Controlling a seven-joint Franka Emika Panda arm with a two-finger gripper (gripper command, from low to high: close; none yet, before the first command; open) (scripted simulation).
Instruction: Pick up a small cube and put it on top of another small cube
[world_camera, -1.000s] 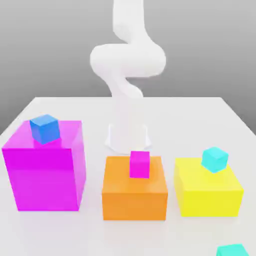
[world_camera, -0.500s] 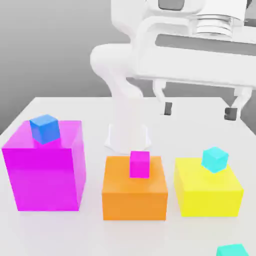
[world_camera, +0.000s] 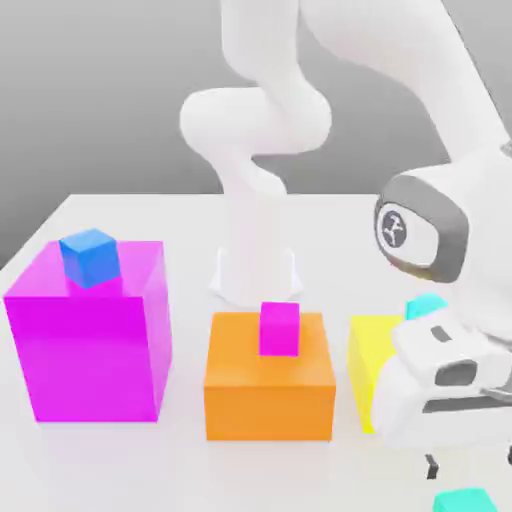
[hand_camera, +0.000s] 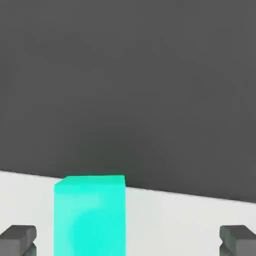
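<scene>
The teal cube (world_camera: 465, 500) sits on the white surface (world_camera: 150, 215) at the near edge, toward the exterior view's right, in front of the yellow block (world_camera: 366, 368). In the hand view the teal cube (hand_camera: 90, 215) stands between the two dark fingertips (hand_camera: 17, 239), closer to one of them and touching neither. The gripper (hand_camera: 128, 240) is spread wide with nothing held, and its fingertips are still above the cube's top.

In the exterior view the white hand (world_camera: 440, 385) hangs low over the near right corner, just above the teal cube, and covers most of the yellow block. One dark fingertip (world_camera: 433, 466) shows below the hand, just left of the cube. A light-cyan cube (world_camera: 425, 306) peeks out from behind the hand, on top of the yellow block.

In the middle stands an orange block (world_camera: 268, 385) with a small magenta cube (world_camera: 279, 329) on its top. At the exterior view's left is a large magenta block (world_camera: 88, 340) carrying a small blue cube (world_camera: 89, 257) near the middle of its top. The three big blocks stand in a row, well apart from one another. The arm's base (world_camera: 255, 265) rises from the surface behind the orange block.
</scene>
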